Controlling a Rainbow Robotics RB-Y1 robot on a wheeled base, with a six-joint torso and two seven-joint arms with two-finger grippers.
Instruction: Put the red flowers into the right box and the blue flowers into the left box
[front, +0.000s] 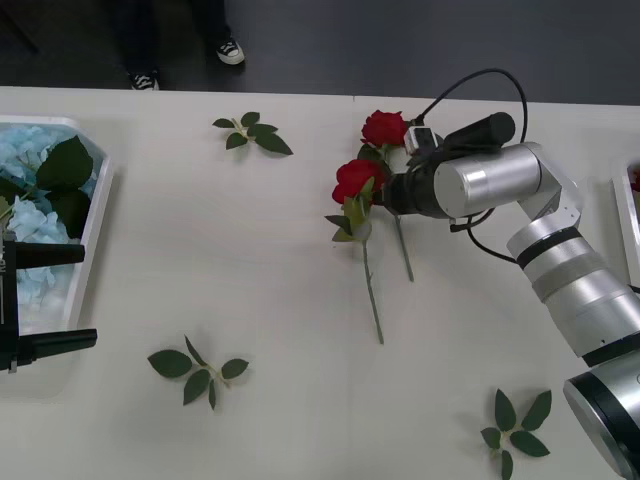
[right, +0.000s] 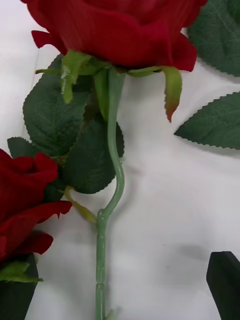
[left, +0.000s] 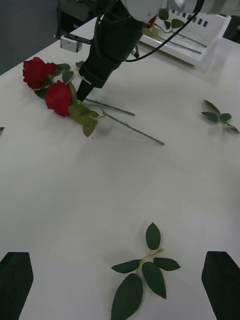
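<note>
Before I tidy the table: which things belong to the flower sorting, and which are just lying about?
Job:
- two red flowers
- blue flowers in the left box
- right box
- right gripper, open at the roses

Lying about:
- three loose leaf sprigs

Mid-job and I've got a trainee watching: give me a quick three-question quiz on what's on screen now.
1. True or false: the right gripper, open, is at the stems of two red roses lying on the table.
2. The left gripper hovers open at the left box. What lies in that box?
A. pale blue hydrangeas
B. red roses
C. nothing but leaf sprigs
3. How many loose leaf sprigs does the front view show on the table?

Key: 1 true; 2 A; 3 three.
</note>
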